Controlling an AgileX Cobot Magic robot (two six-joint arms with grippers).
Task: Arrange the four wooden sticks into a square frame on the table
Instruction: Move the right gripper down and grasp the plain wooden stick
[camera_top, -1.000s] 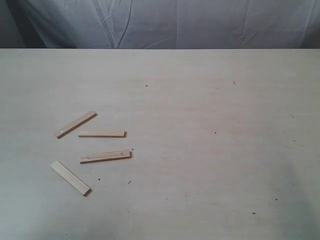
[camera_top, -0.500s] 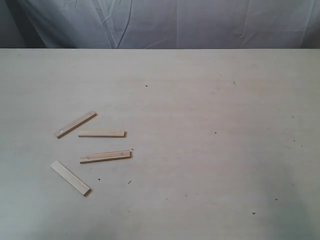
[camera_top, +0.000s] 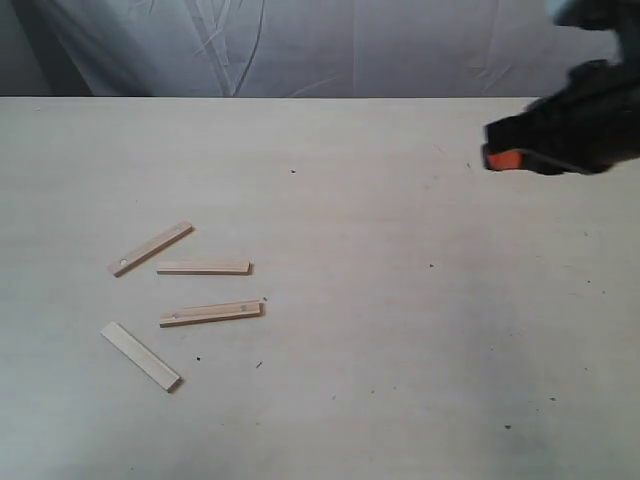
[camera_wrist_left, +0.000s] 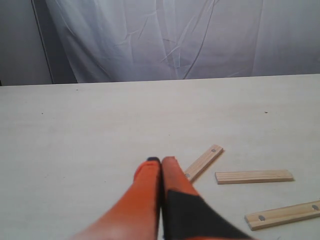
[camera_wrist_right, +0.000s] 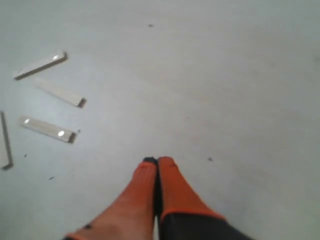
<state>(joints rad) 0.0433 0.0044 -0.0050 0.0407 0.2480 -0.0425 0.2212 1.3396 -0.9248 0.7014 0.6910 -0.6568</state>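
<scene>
Four pale wooden sticks lie loose and apart on the left of the table (camera_top: 400, 300): one slanted at the top (camera_top: 151, 248), one level below it (camera_top: 203, 266), one with holes (camera_top: 211, 314) and one slanted nearest the front (camera_top: 140, 355). No square frame is formed. My right gripper (camera_top: 492, 158) hangs blurred above the table's far right, shut and empty, its orange fingers (camera_wrist_right: 172, 185) pressed together. The left gripper (camera_wrist_left: 160, 161) is shut and empty too, well above the table; it does not show in the exterior view.
A white cloth backdrop (camera_top: 330, 45) hangs behind the table's far edge. Small dark specks (camera_top: 431, 265) dot the tabletop. In the right wrist view the sticks (camera_wrist_right: 47, 129) lie well off from that gripper.
My right gripper has come into the exterior view at the upper right; before, no arm showed there. The four sticks have not moved.
</scene>
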